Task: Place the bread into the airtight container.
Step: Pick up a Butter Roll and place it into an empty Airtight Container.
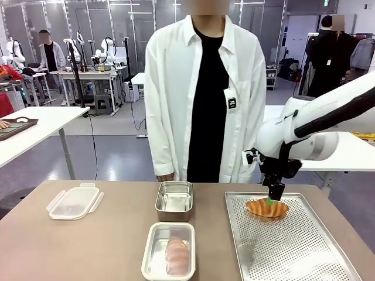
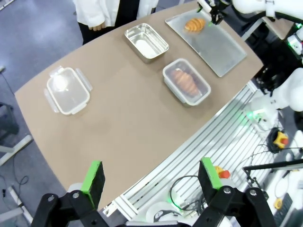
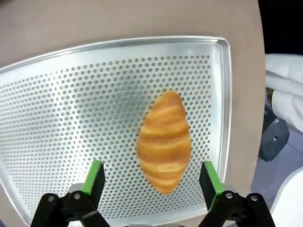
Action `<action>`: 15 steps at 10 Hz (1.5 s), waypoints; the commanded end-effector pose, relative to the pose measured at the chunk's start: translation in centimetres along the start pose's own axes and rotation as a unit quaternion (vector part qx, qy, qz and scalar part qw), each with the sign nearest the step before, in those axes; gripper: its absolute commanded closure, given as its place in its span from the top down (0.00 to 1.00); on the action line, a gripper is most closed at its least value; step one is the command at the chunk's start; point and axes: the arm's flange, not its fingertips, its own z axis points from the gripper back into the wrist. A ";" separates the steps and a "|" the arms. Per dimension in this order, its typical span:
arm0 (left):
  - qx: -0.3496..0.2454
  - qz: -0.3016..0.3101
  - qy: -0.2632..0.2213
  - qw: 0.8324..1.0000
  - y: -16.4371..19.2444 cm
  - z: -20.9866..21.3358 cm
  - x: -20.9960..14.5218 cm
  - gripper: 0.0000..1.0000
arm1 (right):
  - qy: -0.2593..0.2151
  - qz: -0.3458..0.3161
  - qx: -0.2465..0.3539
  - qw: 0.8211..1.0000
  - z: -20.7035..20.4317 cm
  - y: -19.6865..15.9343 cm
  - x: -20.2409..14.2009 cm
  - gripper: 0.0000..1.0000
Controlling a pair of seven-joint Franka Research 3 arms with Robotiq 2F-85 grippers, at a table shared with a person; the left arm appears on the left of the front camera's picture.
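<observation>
Your right gripper [image 3: 151, 170] is spread wide over the perforated tray [image 1: 304, 249], its green pads standing either side of the near end of the croissant [image 3: 164, 141] without pinching it. From the front you can see that gripper [image 1: 273, 199] pointing straight down at the croissant [image 1: 267, 208], which lies in the middle of the tray's far end; whether the fingertips touch the pastry cannot be told. Your left gripper [image 2: 151, 166] is also spread and holds nothing, hanging high above the near edge of the table [image 2: 123, 127]. Left of the tray sits an open steel container [image 1: 174, 201], and nearer you a white-rimmed container [image 1: 146, 257] holds another pastry [image 1: 177, 255]. A clip-on lid [image 1: 74, 201] lies well apart at far left. A person in a white coat [image 1: 170, 93] stands at the far side.
</observation>
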 end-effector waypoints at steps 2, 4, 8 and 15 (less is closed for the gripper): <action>0.003 -0.006 0.002 1.000 0.0 0.1 0.1 1.00 | 0.045 -0.013 -0.002 0.999 -0.9 -2.1 0.7 1.00; 0.003 -0.006 0.002 1.000 0.0 0.1 0.1 1.00 | 0.064 -0.019 0.001 0.998 -2.1 -3.1 0.7 1.00; 0.003 -0.006 0.002 1.000 0.0 0.1 0.1 1.00 | 0.074 -0.038 0.040 0.996 -5.0 -3.7 0.2 1.00; 0.003 -0.006 0.002 1.000 0.0 0.1 0.1 1.00 | 0.078 -0.043 0.056 0.994 -7.8 -4.3 -0.6 0.84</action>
